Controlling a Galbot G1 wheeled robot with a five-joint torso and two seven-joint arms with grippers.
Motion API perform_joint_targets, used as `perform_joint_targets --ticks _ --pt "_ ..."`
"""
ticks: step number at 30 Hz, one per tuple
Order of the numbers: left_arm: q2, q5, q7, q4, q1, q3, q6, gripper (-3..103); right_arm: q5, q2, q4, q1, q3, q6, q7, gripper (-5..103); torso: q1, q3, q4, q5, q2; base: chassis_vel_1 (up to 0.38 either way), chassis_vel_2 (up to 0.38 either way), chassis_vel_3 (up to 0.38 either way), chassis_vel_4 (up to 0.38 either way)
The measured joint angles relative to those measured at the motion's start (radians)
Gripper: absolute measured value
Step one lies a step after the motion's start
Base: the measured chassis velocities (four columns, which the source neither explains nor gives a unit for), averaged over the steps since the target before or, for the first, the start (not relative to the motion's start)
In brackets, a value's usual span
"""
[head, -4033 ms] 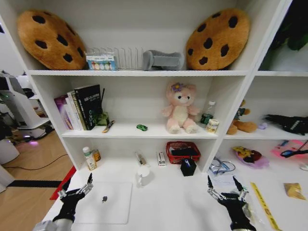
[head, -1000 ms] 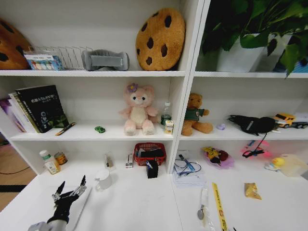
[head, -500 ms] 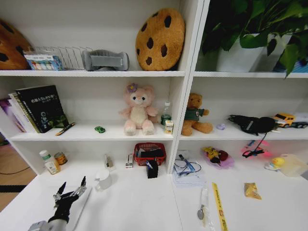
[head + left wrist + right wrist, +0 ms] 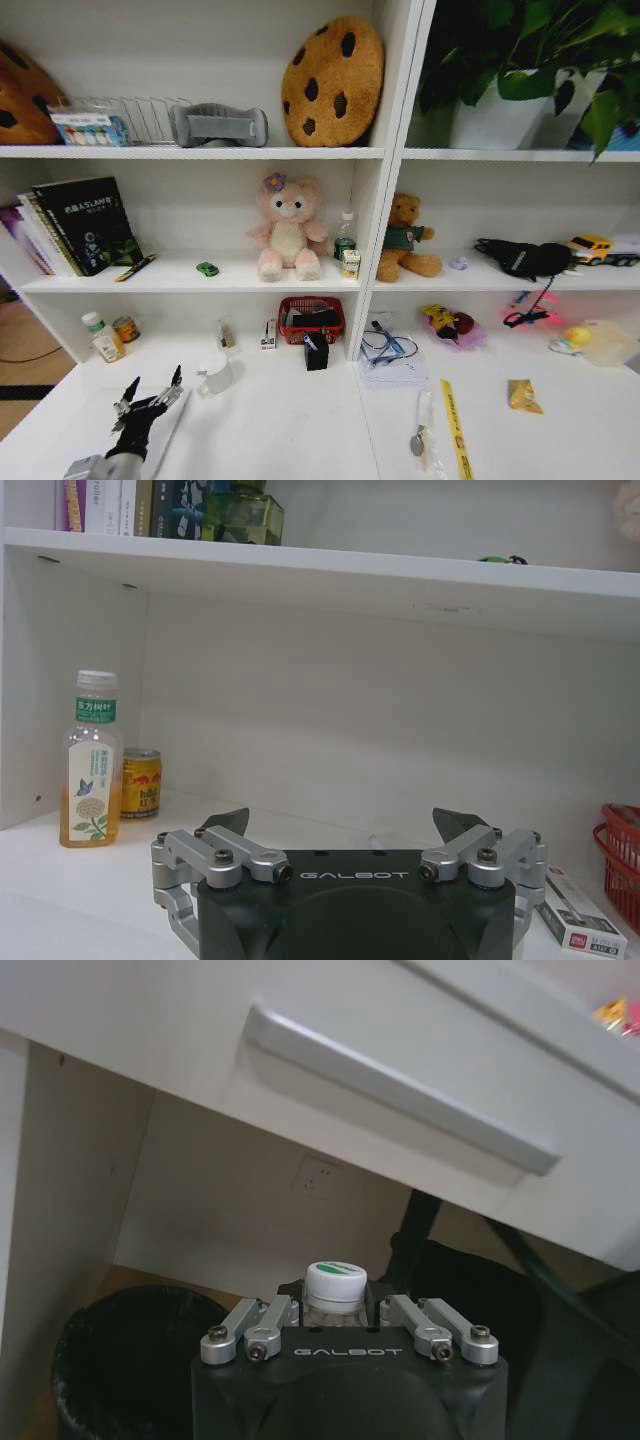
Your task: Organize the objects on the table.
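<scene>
- The left gripper [image 4: 148,395] hovers low over the counter [image 4: 290,430] at its left front, fingers spread open and empty.
- The right gripper [image 4: 338,1305] sits below the counter's drawer handle [image 4: 400,1090], fingers closed on what looks like a white-capped bottle [image 4: 335,1285].
- The yellow ruler [image 4: 457,432] lies on the counter, right of centre.

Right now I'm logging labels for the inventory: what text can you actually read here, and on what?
"GALBOT": on the left gripper body.
"GALBOT": on the right gripper body, which holds a bottle below the table.
Juice bottle label: Chinese print, too small to read.
Book spines, ruler, gold can: blurred, unreadable.
</scene>
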Motion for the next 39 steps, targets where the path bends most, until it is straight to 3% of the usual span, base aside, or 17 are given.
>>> perform_joint_targets --ticks 9,24,27,34,37,39 --pt "-0.036 0.048 -0.035 -0.019 0.0 0.017 0.033 100 0.087 -0.061 -0.265 0.278 -0.108 -0.004 -0.079 30 0.0 0.0 -0.0003 -0.0002 0.0 0.0 0.0 0.0 0.0" --pt "-0.069 0.083 -0.048 -0.038 0.008 0.036 0.045 100 0.097 -0.071 -0.372 0.479 -0.198 -0.005 -0.158 27 0.0 0.0 -0.0003 -0.0004 0.0 0.0 0.0 0.0 0.0" --pt "-0.066 0.083 -0.048 -0.046 0.012 0.029 0.046 100 0.089 -0.071 -0.376 0.477 -0.2 -0.006 -0.17 42 0.0 0.0 -0.0001 -0.0004 0.0 0.0 0.0 0.0 0.0" --pt "-0.072 0.082 -0.045 -0.049 0.015 0.028 0.04 100 0.01 -0.072 -0.377 0.401 -0.176 0.04 -0.171 63 0.0 0.0 -0.0002 -0.0003 0.0 0.0 0.0 0.0 0.0" --pt "-0.081 0.085 -0.04 -0.051 0.016 0.032 0.033 100 -0.063 -0.078 -0.303 0.285 -0.14 0.092 -0.137 80 0.0 0.0 -0.0002 0.0 0.0 0.0 0.0 0.0 0.0" --pt "-0.082 0.085 -0.036 -0.052 0.016 0.032 0.03 100 -0.074 -0.085 -0.259 0.225 -0.125 0.1 -0.126 85 0.0 0.0 -0.0003 -0.0003 0.0 0.0 0.0 0.0 0.0"
